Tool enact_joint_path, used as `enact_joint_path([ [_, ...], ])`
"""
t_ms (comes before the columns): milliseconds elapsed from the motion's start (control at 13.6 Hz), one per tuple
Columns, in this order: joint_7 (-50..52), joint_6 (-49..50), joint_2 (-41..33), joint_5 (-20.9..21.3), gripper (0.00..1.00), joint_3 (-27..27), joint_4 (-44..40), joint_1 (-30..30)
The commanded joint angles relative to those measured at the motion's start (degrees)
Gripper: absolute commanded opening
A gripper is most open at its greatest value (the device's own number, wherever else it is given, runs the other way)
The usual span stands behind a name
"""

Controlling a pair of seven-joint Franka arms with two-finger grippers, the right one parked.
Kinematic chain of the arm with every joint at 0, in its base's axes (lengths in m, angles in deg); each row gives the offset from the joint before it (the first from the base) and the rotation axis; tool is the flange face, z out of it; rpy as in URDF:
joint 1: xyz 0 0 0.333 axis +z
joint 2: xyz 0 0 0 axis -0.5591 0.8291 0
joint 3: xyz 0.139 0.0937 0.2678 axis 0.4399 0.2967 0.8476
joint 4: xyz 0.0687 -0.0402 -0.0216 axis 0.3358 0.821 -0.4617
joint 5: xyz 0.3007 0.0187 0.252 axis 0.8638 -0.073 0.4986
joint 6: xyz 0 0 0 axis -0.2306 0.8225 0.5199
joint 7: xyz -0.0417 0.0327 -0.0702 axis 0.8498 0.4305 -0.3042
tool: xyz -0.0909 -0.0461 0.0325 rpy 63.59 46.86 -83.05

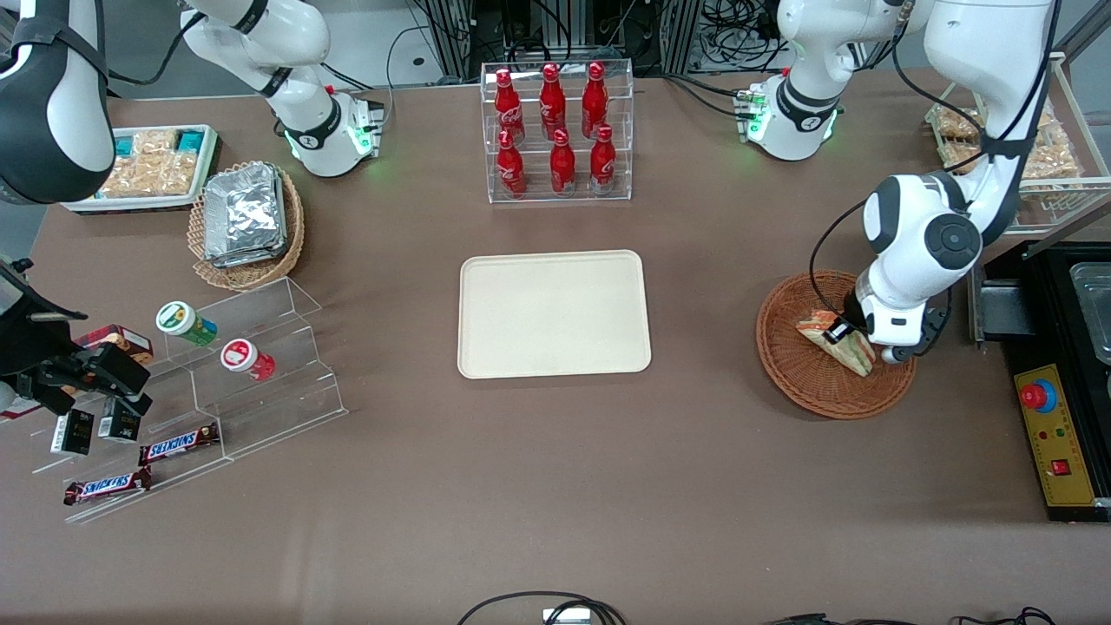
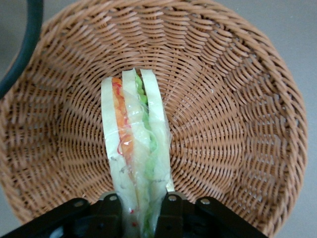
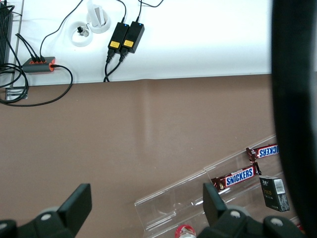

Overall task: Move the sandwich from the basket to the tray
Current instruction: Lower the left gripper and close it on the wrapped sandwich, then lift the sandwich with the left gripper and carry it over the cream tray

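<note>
"SNICKERS" is read on two brown bars (image 1: 178, 444) (image 1: 106, 487) lying on a clear stepped stand (image 1: 260, 365), well apart from the fingers (image 2: 111, 210). White script is seen on the red bottles (image 1: 555, 121) but cannot be made out.

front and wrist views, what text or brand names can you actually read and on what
"SNICKERS": on the two chocolate bars on the clear stepped stand, also readable on a bar in the right wrist view.
Red bottles in the clear rack: white script logo, too small to read.
Small black boxes, the two cups: print unreadable.
No text on the sandwich, gripped by the end effector in the basket, or on the tray.
</note>
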Motion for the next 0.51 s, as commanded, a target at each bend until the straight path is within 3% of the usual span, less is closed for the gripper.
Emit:
enact_joint_path([
  [0,-2.0,12.2,-3.7,0.2,0.0,-0.5,-6.8,-0.5],
  [220,-1.8,25.6,-3.1,-0.1,0.0,-2.9,-18.0,-0.5],
  [440,-0.6,27.9,-3.3,-0.5,0.0,-8.0,-21.8,-0.5],
])
